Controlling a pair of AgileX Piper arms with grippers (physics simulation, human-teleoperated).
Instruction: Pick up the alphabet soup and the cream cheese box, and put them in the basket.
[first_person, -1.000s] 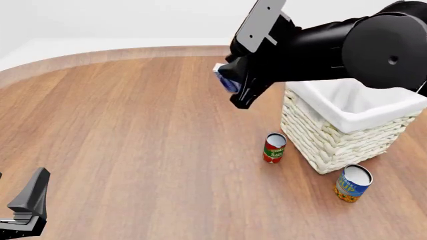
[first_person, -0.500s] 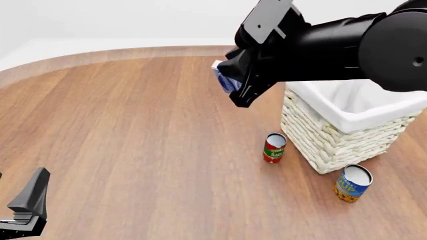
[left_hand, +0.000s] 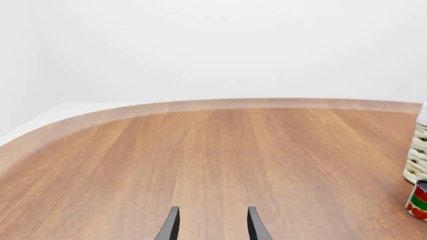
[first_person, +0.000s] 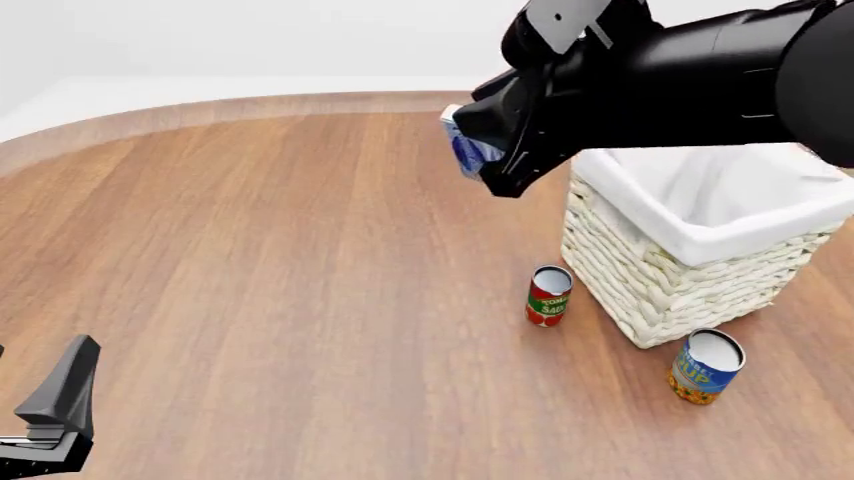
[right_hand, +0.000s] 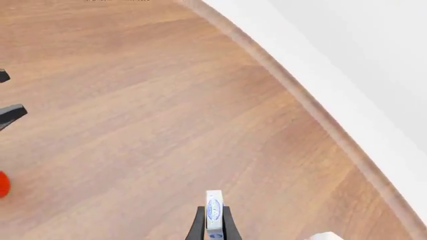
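The right gripper (first_person: 491, 160) is clamped on the box (first_person: 470, 150), held in the air just left of the basket (first_person: 667, 290). The soup (first_person: 703, 366) stands at the basket's near corner. The left gripper (left_hand: 210, 227) hangs well away, fingers apart, holding nothing.

Print shows on the tomato sauce can (first_person: 549, 295), the alphabet soup (first_person: 703, 367) label and the cream cheese box (first_person: 470, 152), all too small and blurred to read.
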